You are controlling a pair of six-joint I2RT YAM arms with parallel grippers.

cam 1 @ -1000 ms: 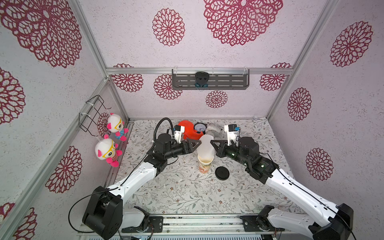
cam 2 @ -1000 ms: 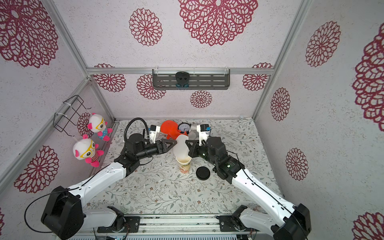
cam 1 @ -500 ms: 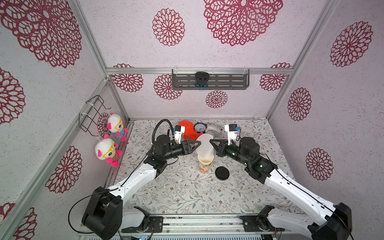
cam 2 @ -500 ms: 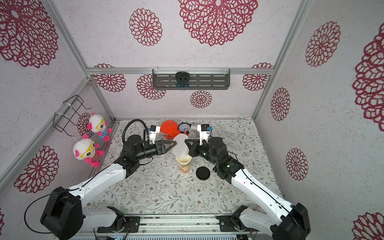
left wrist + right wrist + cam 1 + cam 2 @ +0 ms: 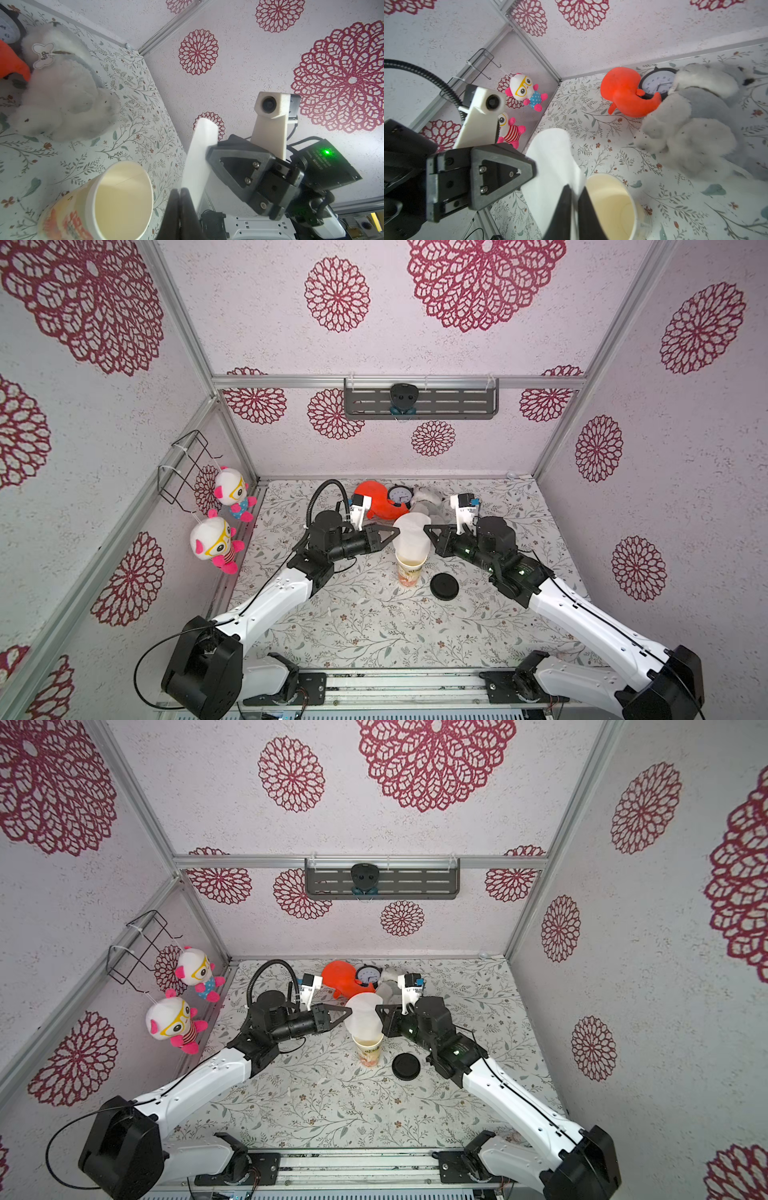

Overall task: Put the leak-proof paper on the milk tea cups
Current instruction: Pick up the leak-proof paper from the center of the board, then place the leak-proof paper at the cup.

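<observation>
Low in the frame in both top views, the floral tabletop [image 5: 374,635] carries a black lid [image 5: 444,585] just right of centre. Just beside it, at centre, the milk tea cup [image 5: 409,572] stands upright with its mouth uncovered. Directly above the cup in the frame hangs the leak-proof paper [image 5: 411,536], on edge and tilted rather than flat. Its lower edge sits over the cup's far rim, but whether they touch cannot be told. The left end effector [image 5: 395,532] stood with its jaws apart at the sheet's left edge a second ago. It has now shut tight on that edge, and the left wrist view shows its fingers pressed together on the paper at the bottom of the frame. The right end effector [image 5: 576,188] is at the sheet's right edge with its fingers a sliver apart and the paper lying in the gap, so it appears to be loosening. The hold seems to be passing to the left arm. The sheet is secured there but not yet placed, and it must be tipped flat and lowered onto the mouth. Farther back, upper centre, an orange toy [image 5: 380,506], a clock [image 5: 400,497] and a grey plush [image 5: 432,501] sit unmoved.
</observation>
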